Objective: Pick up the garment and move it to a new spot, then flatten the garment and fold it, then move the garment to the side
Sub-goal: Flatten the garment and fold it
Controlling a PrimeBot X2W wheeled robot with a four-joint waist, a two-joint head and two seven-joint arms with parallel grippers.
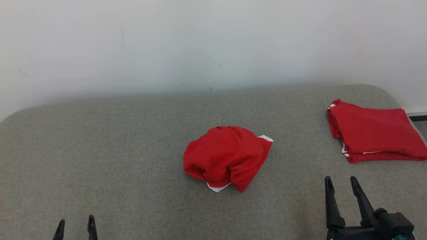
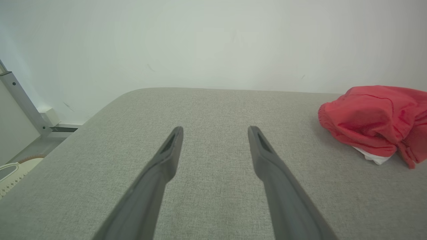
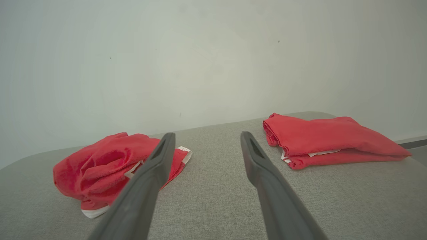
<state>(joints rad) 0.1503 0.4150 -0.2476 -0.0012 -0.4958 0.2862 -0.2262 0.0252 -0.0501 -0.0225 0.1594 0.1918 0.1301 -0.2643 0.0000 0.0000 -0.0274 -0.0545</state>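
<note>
A crumpled red garment (image 1: 227, 156) with white trim lies in a heap at the middle of the grey padded surface (image 1: 116, 150); the left wrist view shows the garment (image 2: 373, 120) at its right edge, and the right wrist view has the garment (image 3: 100, 166) at its left. My left gripper (image 1: 75, 223) stands open at the lower left, well short of the heap, with nothing between its fingers (image 2: 166, 153). Low on the right, my right gripper (image 1: 341, 181) is open and empty too, its fingers (image 3: 160, 156) apart over bare fabric.
A second red garment (image 1: 373, 131), folded flat, lies at the far right near the surface's edge, and it shows as the folded garment (image 3: 327, 140) in the right wrist view. A pale wall (image 1: 213, 43) backs the surface. Floor and a metal post (image 2: 20, 100) lie off the left edge.
</note>
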